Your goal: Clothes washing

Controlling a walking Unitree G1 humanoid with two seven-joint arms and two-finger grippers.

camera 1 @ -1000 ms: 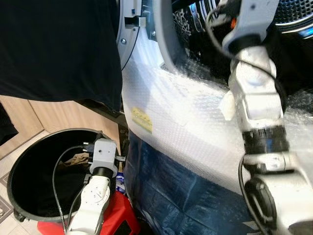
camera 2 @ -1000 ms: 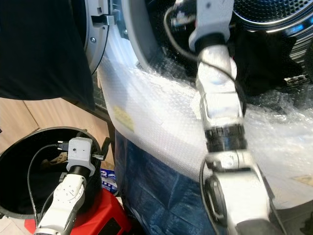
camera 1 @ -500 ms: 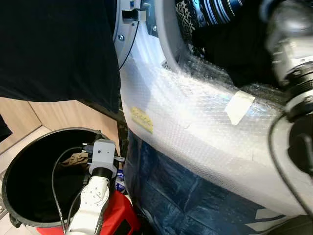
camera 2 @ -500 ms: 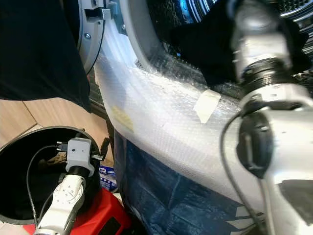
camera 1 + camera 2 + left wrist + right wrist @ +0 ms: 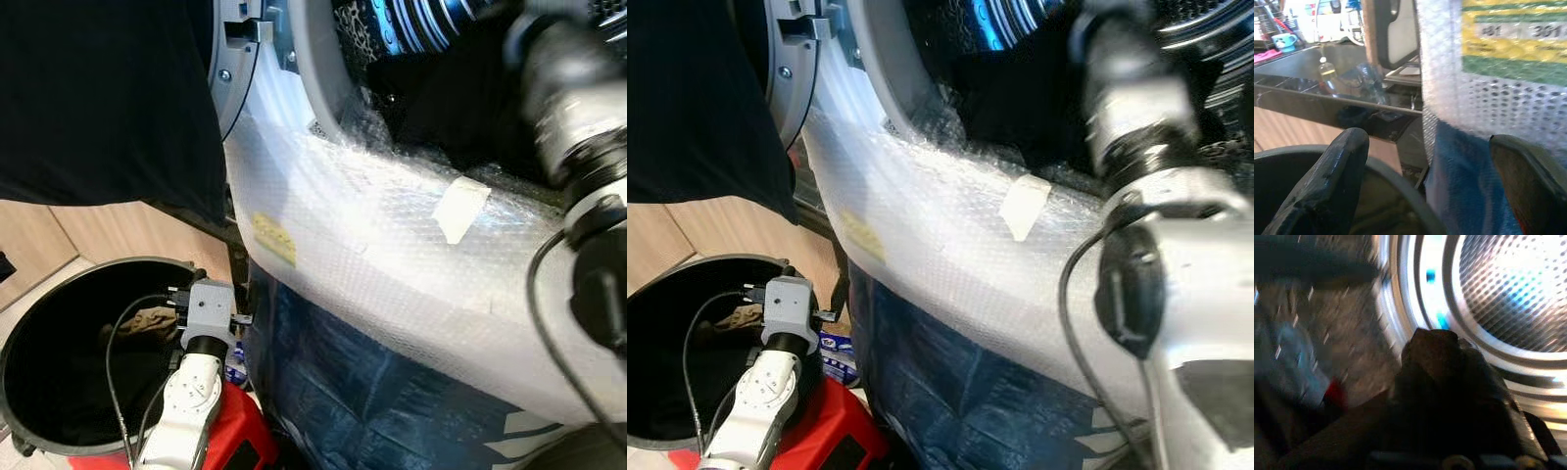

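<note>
The washing machine's steel drum (image 5: pixel 1508 293) is open, and its front rim is wrapped in bubble wrap (image 5: pixel 392 245). A dark garment (image 5: pixel 460 108) bunches in the drum mouth. My right arm (image 5: pixel 578 127) is raised before the opening; in the right wrist view its gripper (image 5: pixel 1432 362) is shut on that dark garment (image 5: pixel 1449 396). My left gripper (image 5: pixel 1427 186) hangs open and holds nothing, over a round black basket (image 5: pixel 20 343) beside the machine. A brownish cloth (image 5: pixel 147 320) lies inside the basket.
A large black cloth (image 5: pixel 98 98) hangs at the upper left beside the machine's open door (image 5: pixel 235 59). A blue cover (image 5: pixel 372 392) drapes the machine's front below the bubble wrap. A red stool (image 5: pixel 240 436) stands under my left arm (image 5: pixel 186 392).
My right arm has reached further into the drum, and the dark garment now shows in the drum mouth. The left arm has stayed over the basket.
</note>
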